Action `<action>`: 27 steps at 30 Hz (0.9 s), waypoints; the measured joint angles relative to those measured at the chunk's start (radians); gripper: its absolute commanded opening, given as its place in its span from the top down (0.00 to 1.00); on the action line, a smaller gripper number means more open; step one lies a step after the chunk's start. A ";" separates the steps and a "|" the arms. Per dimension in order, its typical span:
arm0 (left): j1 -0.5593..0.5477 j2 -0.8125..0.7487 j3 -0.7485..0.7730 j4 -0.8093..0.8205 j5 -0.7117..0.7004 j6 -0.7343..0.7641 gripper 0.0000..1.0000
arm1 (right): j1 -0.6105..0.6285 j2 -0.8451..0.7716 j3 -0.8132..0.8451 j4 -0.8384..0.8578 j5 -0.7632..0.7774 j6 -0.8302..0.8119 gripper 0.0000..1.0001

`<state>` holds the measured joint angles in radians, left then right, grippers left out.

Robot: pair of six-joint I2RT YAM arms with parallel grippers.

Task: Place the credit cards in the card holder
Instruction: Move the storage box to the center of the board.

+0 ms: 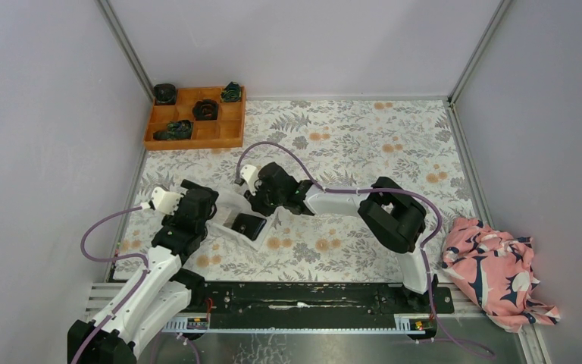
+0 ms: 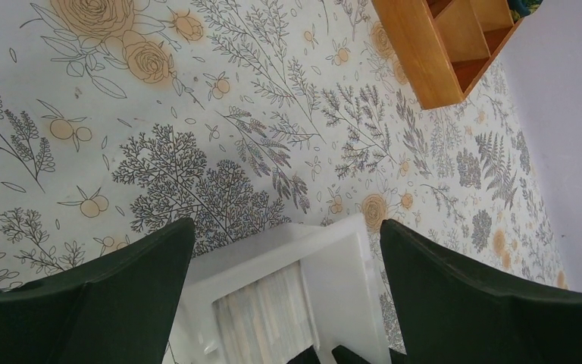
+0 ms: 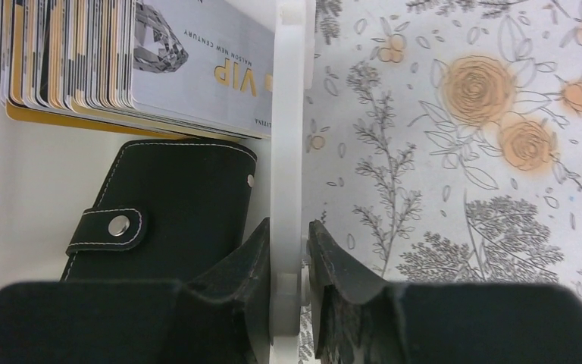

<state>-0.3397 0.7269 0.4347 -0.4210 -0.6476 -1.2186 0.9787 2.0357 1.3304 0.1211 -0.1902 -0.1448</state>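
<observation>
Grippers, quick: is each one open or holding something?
Left gripper: open, holding nothing.
Right gripper: shut on the wall of the white tray.

The left arm (image 1: pixel 148 277) is leaning forward and slightly right from its base. The left gripper (image 2: pixel 286 227) is slanting forward and down, its fingers (image 2: pixel 121 280) standing wide apart and holding nothing. The right arm (image 1: pixel 394 220) is bending across to the left. The right gripper (image 3: pixel 289 227) is pinching the wall of the white tray (image 3: pixel 288 114), one finger pressing on each side.
</observation>
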 measured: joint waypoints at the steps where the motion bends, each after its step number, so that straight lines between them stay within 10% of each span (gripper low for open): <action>1: 0.000 0.000 0.000 0.000 0.000 0.000 0.00 | -0.001 0.000 0.000 0.000 0.002 0.000 0.85; 27: 0.000 0.111 -0.034 0.100 0.028 0.021 0.00 | -0.151 0.041 0.087 -0.060 0.140 0.040 0.82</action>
<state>-0.3397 0.8379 0.4011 -0.3214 -0.6193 -1.1976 0.8276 2.0766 1.4174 0.0612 -0.0498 -0.1043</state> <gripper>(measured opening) 0.998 0.260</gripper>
